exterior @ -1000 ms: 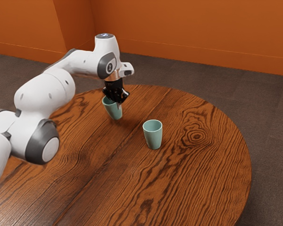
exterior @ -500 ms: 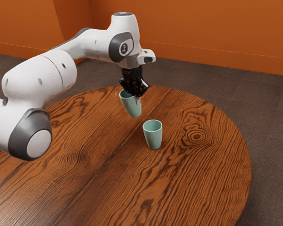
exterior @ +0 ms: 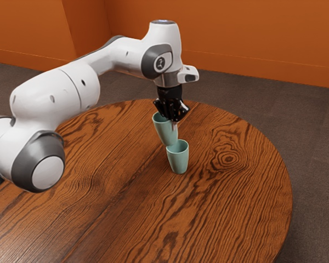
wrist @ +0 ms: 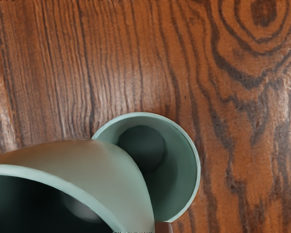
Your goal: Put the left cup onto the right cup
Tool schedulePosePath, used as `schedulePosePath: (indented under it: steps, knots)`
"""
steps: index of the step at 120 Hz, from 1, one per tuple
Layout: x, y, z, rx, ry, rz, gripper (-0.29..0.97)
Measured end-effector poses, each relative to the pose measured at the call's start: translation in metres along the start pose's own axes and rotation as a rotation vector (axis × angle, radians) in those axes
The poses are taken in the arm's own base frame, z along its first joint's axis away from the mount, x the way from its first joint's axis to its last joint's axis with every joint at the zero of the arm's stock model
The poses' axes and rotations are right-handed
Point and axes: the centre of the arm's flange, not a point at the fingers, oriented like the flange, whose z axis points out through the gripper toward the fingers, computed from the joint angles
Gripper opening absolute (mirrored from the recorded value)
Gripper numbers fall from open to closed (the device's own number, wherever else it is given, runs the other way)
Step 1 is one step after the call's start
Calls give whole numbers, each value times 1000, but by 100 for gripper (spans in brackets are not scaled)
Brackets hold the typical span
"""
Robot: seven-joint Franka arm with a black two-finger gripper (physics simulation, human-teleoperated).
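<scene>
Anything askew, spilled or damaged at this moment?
The held cup hangs tilted in the gripper, its base off-centre over the rim of the standing cup. Nothing looks spilled or damaged.

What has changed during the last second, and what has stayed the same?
The gripper, shut on the held cup all along, carried it toward the exterior view's right. The cup now hangs tilted, its base at the rim of the standing cup. The standing cup stayed upright in its place on the table.
</scene>
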Motion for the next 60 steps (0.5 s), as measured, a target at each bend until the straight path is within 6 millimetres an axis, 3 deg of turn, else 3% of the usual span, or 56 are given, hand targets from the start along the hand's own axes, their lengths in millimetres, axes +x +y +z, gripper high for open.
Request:
schedulePosePath:
  steps: [60]
  knots:
    - [9,20,3,8,24,1,-10]
